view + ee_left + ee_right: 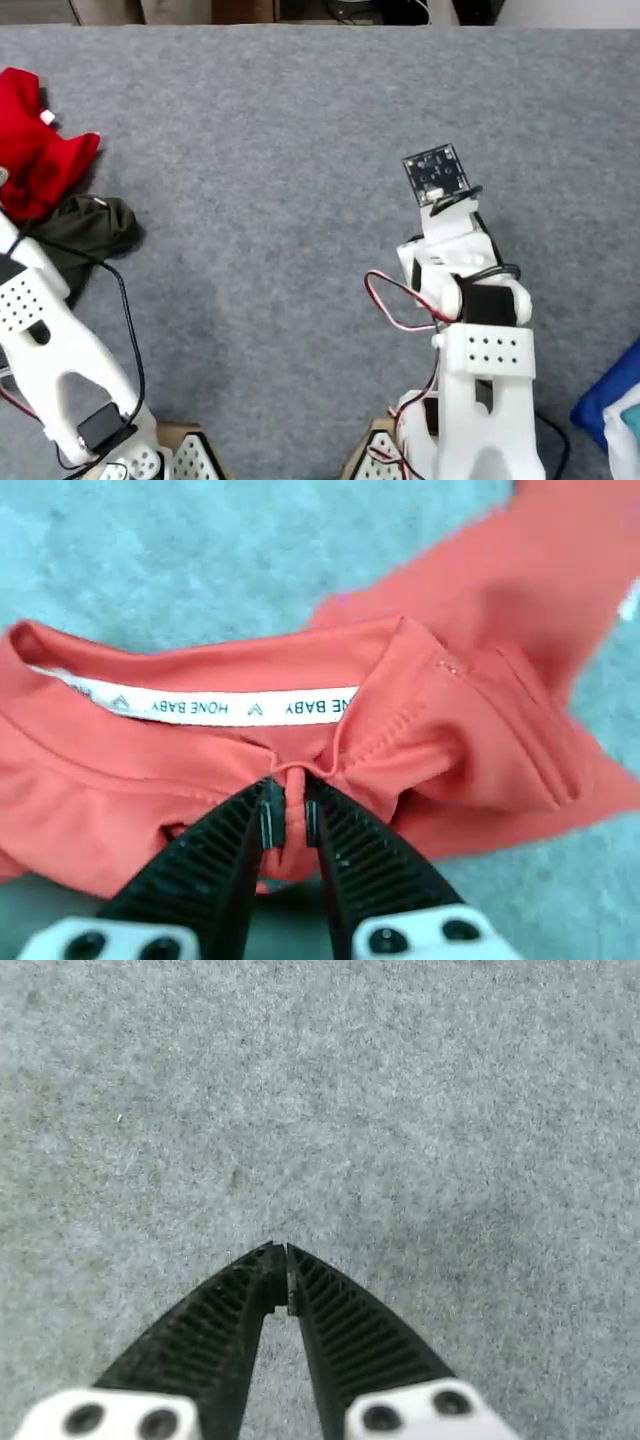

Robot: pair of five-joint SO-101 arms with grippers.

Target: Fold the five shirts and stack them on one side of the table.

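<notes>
A crumpled red shirt [35, 150] lies at the table's far left edge, partly over a dark green shirt [88, 232]. In the left wrist view my left gripper [288, 798] is shut on a pinch of the red shirt [400, 720] just below its collar, where a white neck label [200, 705] runs. The left arm [45, 340] stands at the left edge, over the green shirt. My right gripper [280, 1260] is shut on nothing, hovering above bare grey felt. The right arm [470, 300] stands right of the table's middle.
Grey felt [280, 150] covers the table. A blue and teal pile of cloth [615, 405] pokes in at the right edge near the front. Red and black cables [395, 300] hang by the right arm's base.
</notes>
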